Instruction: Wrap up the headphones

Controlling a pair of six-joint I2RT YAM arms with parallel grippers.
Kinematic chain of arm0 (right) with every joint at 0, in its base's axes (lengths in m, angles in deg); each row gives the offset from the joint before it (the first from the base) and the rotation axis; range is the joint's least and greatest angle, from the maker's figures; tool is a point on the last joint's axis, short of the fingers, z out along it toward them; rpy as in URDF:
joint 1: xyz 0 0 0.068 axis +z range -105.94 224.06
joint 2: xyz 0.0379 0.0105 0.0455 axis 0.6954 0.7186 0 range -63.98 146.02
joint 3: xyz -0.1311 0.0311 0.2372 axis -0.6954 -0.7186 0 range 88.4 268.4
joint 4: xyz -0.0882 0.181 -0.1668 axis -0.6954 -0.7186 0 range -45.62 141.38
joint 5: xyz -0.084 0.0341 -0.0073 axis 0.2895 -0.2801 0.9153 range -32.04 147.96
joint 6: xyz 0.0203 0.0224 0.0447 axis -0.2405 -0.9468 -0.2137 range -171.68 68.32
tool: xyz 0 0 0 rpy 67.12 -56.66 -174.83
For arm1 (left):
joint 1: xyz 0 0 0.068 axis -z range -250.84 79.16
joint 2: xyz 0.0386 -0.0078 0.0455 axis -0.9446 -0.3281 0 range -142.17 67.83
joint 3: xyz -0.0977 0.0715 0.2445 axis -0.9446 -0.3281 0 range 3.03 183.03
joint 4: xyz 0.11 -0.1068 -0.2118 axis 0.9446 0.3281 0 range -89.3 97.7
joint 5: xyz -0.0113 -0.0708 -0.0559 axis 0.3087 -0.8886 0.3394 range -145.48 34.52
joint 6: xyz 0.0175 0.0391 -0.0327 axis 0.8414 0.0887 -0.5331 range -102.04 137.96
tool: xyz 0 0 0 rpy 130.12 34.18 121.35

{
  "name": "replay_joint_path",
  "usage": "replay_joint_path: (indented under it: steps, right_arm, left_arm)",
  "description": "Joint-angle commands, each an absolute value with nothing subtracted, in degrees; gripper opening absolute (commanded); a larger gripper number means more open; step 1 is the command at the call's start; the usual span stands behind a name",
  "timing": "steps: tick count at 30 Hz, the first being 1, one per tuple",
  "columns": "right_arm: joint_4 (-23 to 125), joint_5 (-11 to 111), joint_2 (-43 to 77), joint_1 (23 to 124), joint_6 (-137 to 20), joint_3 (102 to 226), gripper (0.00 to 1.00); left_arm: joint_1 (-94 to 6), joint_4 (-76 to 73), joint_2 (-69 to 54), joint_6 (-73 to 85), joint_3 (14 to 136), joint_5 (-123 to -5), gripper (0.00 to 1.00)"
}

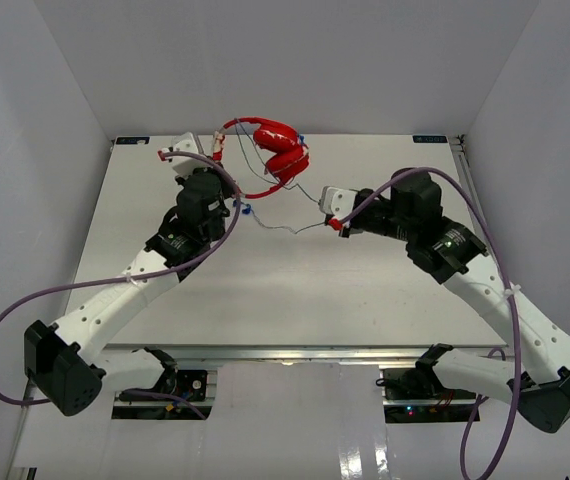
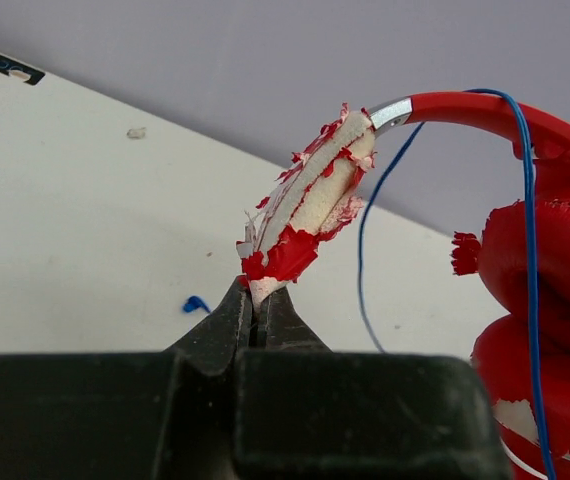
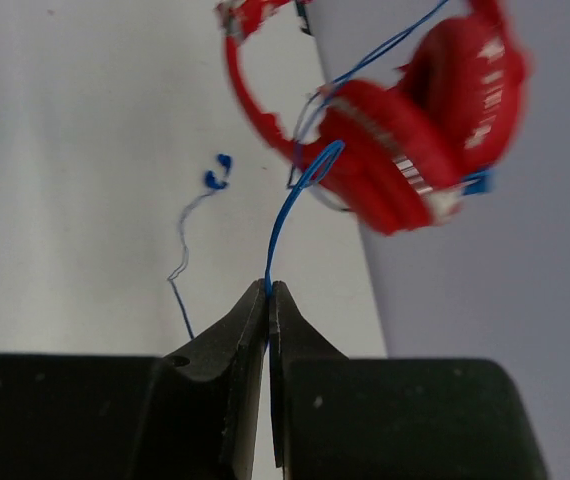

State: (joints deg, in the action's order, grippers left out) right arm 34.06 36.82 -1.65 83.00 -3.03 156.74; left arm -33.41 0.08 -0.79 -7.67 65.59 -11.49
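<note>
Headphones [image 1: 283,155] are held up in the air above the bench [image 1: 265,300], a bit left of centre and close to the back wall [image 1: 295,60]. A wide stretch of bench surface lies between the hands and the near edge.

The left arm is stretched far forward. The left hand [image 1: 213,145] is clamped tight on the frayed red-and-white end of the headband [image 2: 315,200], and the ear cups [image 2: 540,300] hang to its right.

The right arm reaches in from the right, with the right hand [image 1: 327,222] pointing left. Its fingers are pinched closed on the thin blue cable [image 3: 285,215].

The top view shows the cable running slack from the cups across the bench to the right hand. The blue plug [image 1: 248,210] lies on the bench between the two hands.

The left wrist view shows the padding peeling and the cable draped over the headband. The right wrist view shows a cable loop just beside the cups, which are blurred there.
</note>
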Motion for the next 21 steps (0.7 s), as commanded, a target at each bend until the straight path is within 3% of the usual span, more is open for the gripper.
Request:
replay_joint_path:
  steps: [1, 21]
  right_arm:
    - [29.46, 47.03, 0.87, 82.91, 4.88, 164.41, 0.08]
    - [34.13, 51.74, 9.12, 83.93, 15.36, 165.72, 0.08]
  left_arm:
    - [-33.78, -5.31, -2.24, -4.22, 64.7, -12.37, 0.0]
    - [-33.78, -7.81, -5.72, 2.11, 58.75, -38.6, 0.0]
